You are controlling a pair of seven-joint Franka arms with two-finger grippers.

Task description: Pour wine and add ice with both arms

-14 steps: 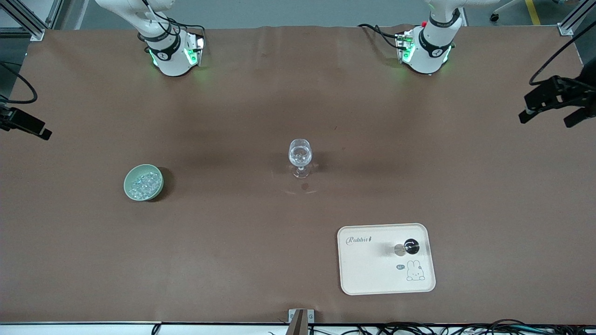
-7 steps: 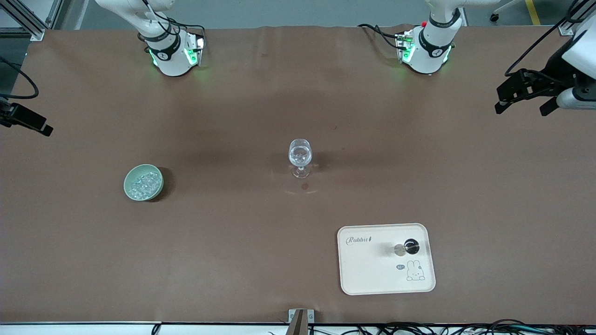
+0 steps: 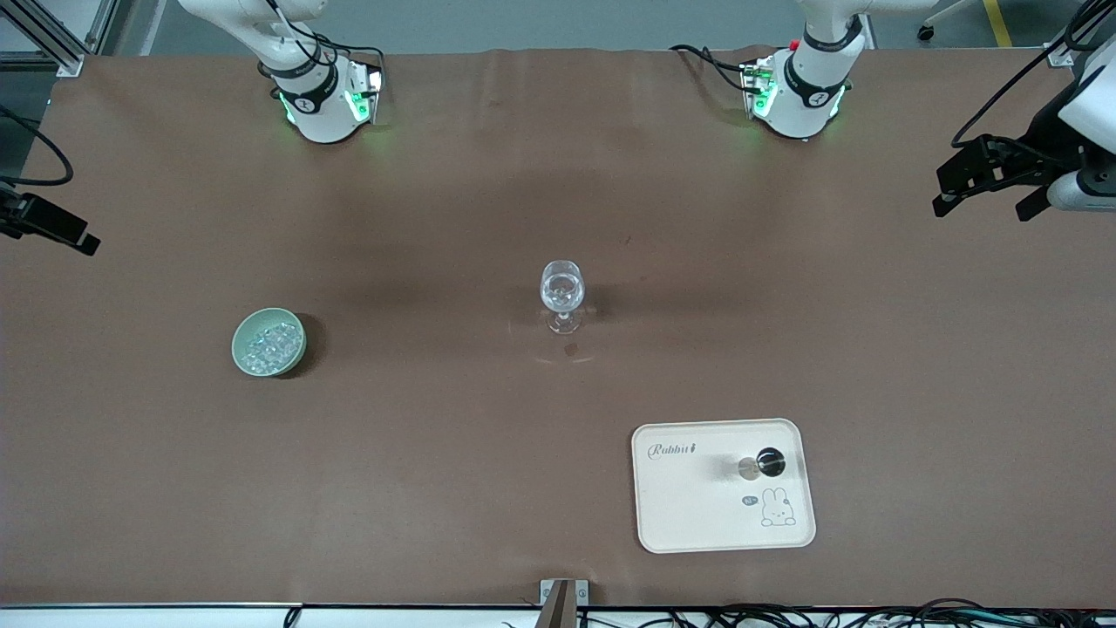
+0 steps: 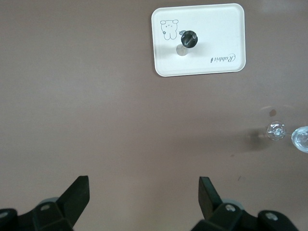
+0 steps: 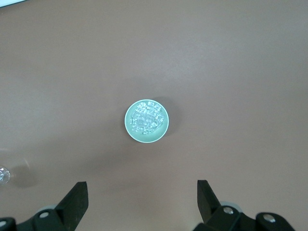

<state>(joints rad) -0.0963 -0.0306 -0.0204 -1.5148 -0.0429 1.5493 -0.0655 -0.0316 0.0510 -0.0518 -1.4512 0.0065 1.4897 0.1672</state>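
The left tool (image 4: 143, 195) is hanging spread over bare bench (image 3: 436, 488) at the left arm's end. The right tool (image 5: 142, 197) is hovering spread high above the ice (image 5: 147, 119) bowl (image 5: 147, 137).

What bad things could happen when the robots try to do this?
The wine glass is tall on a thin stem, so a bump from an end effector could tip it. The ice is small, glassy chunks heaped in the green bowl; one could slip out of a grip and skid over the table. The small glass of dark wine stands alone on the rabbit tray and could topple if grabbed off-centre.
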